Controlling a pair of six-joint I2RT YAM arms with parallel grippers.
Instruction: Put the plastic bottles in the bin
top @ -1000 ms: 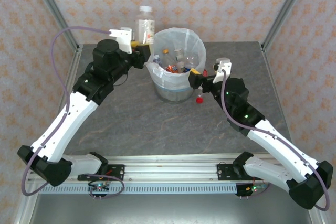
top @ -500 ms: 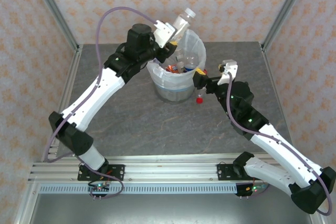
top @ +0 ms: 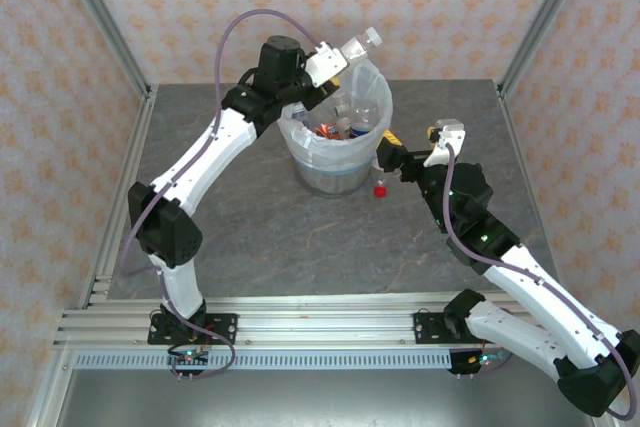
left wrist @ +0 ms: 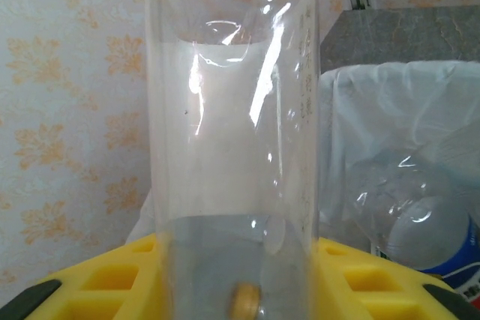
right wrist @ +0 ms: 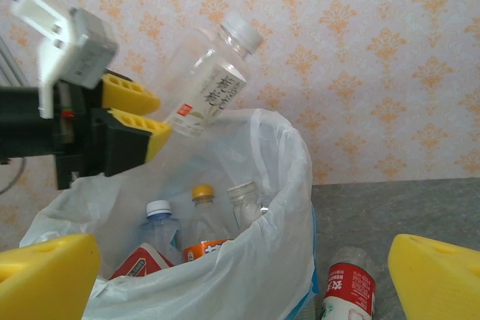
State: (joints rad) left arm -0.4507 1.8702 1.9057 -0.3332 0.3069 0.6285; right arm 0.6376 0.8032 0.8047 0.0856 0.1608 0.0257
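Round grey white-lined bin [top: 330,175] is blocking mid-desk; left end effector [top: 337,69], gripping clear plastic bottle [top: 358,47], is crowding its far-left rim; near desk [top: 260,237] is lying open.

**At least six bottles, one bin, two arms**

We count one bin [top: 328,175]. We count one raised bottle [right wrist: 210,91], one red-labelled bottle [right wrist: 346,290] outside the bin, and at least four bottles inside [right wrist: 159,211]. There are two arms: left arm [top: 215,147] and right arm [top: 470,217].

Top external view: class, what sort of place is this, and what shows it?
Probably a robotics lab test cell, not a home: white-and-black robot arms bolted to a silver aluminium rail, a grey stone-patterned table, and metal frame posts framing orange-patterned wallpaper panels.
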